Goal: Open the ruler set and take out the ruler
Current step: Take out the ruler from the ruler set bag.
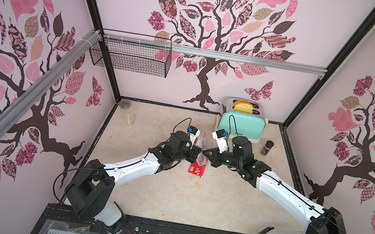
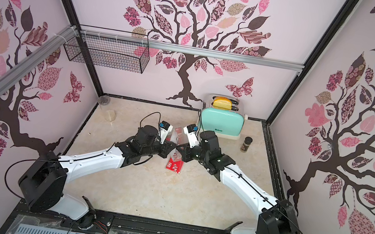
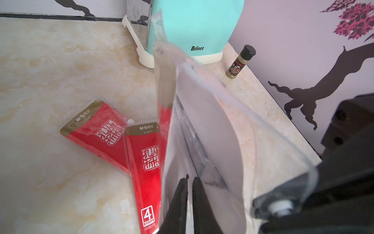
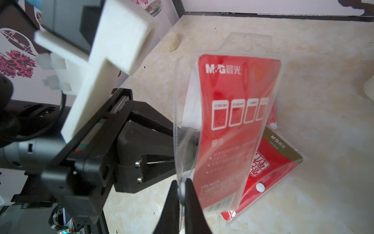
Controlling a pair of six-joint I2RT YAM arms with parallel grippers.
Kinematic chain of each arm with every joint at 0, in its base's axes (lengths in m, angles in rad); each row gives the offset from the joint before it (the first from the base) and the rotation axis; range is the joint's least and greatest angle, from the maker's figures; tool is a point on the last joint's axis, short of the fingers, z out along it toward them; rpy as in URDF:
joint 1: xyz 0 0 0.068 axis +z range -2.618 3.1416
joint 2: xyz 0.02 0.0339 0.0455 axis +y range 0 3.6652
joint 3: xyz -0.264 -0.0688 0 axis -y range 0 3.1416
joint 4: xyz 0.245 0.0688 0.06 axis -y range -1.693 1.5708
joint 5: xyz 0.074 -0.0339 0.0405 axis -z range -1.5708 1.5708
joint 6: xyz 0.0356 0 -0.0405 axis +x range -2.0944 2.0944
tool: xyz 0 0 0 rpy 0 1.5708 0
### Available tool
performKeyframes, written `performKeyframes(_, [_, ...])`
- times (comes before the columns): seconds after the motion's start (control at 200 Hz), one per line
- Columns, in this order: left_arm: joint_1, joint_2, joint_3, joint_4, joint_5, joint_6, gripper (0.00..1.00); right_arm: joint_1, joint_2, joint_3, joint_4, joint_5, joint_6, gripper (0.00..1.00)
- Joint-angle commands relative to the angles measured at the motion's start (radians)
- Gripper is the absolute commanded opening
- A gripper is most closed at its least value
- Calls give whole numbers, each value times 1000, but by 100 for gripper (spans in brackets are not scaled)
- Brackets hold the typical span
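ruler set (image 4: 232, 121): hanging above the desk (image 1: 167, 197), right claw (image 4: 182, 182) pinching its edge, left claw (image 3: 189, 180) sitting nearly closed (grip unclear), it likely slipping free if the claws are pulling apart.

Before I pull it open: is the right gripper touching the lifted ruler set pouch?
Touching. Right wrist view: the right gripper is shut on the ruler set pouch, its clear edge pinched between the fingers.
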Motion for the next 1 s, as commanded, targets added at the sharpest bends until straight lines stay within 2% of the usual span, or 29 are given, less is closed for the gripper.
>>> performKeyframes(0.0, [-2, -24, -14, 52, -8, 1, 14, 4, -15, 41, -12, -8, -19, 0])
performKeyframes(0.385, [-1, -54, -51, 102, -31, -17, 22, 4, -10, 53, -27, 2, -26, 0])
performKeyframes(0.645, [0, 13, -7, 138, 15, -15, 22, 5, -16, 62, -37, -6, -31, 0])
performKeyframes(0.895, [0, 33, 24, 144, 9, -17, 22, 4, -15, 49, -42, -4, -39, 0])
performKeyframes(0.995, [-1, 41, 31, 140, -11, -20, 19, 5, -15, 43, -42, -6, -40, 0])
